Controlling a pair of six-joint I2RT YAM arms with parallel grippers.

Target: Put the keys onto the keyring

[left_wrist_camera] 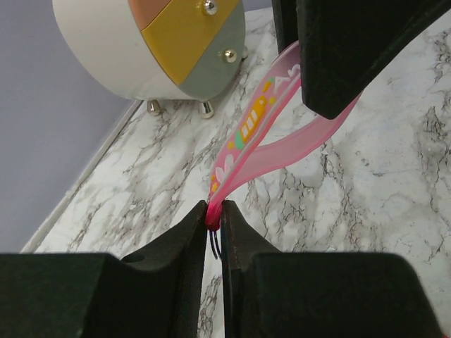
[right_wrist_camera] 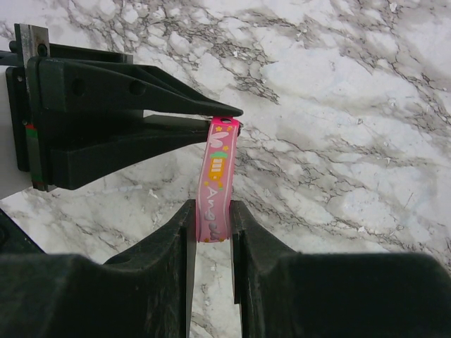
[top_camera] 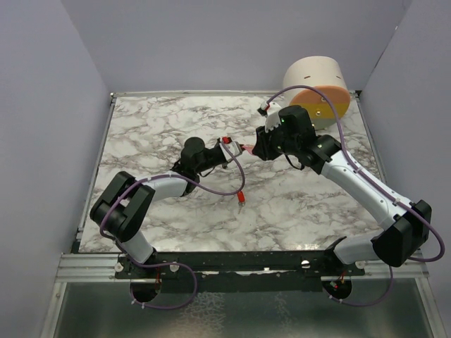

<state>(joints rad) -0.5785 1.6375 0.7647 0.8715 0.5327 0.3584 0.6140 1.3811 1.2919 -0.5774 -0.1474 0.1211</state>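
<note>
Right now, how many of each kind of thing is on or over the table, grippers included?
Grippers: 2, left gripper and right gripper
Pink-strap keyring: 1
Red-headed key: 1
Round container: 1
Total: 5

marble table | 1 red key | 1 round drum

1. Top external: high above and behind the arm bases, looking down over the whole counter (the widest view).
2. Left wrist: just behind the left gripper, looking low across the counter toward the round box.
3. Right wrist: close behind the right gripper, looking steeply down.
4. Both wrist views share the keyring, seen from opposite ends.
</note>
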